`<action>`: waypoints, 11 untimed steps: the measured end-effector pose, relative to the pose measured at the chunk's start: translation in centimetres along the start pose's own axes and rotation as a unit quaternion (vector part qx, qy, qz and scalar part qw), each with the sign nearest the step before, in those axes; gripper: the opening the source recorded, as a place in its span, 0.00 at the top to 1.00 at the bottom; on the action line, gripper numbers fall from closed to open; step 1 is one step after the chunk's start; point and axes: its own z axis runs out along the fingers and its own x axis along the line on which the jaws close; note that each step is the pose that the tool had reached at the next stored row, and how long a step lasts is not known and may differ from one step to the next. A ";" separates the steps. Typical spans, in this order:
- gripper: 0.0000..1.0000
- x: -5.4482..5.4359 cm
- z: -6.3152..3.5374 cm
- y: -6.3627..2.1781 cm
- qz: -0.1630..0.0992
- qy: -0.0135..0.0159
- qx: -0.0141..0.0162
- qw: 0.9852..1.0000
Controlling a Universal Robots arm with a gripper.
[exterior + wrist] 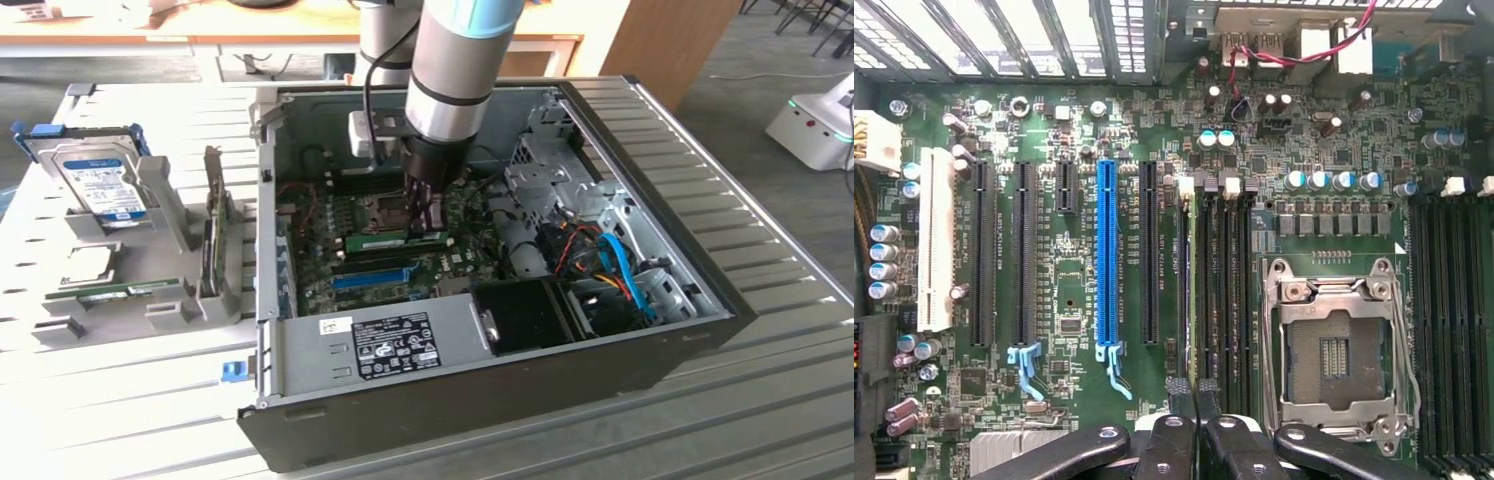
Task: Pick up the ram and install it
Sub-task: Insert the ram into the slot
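Jaws (1194, 392) clenched, tips at one end of the ram (390, 239) – grip or mere touch unclear, ram on edge just beneath them, blue slot (1109, 265) beside – open computer case (601, 352) on bench (774, 400) beyond

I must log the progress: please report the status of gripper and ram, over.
Gripper shut, down inside the case. Ram upright at memory slots, beneath gripper. Nothing seen in the way.
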 end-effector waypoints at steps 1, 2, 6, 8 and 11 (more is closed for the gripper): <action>0.88 0.0 -0.01 0.00 0.000 0.000 0.000 1.000; 0.88 0.0 -0.01 0.00 0.000 0.000 0.000 1.000; 0.88 0.0 0.01 0.00 0.000 0.000 0.000 1.000; 0.88 0.0 0.00 0.00 0.000 0.000 0.000 1.000; 0.88 0.0 0.00 0.00 0.000 0.000 0.000 1.000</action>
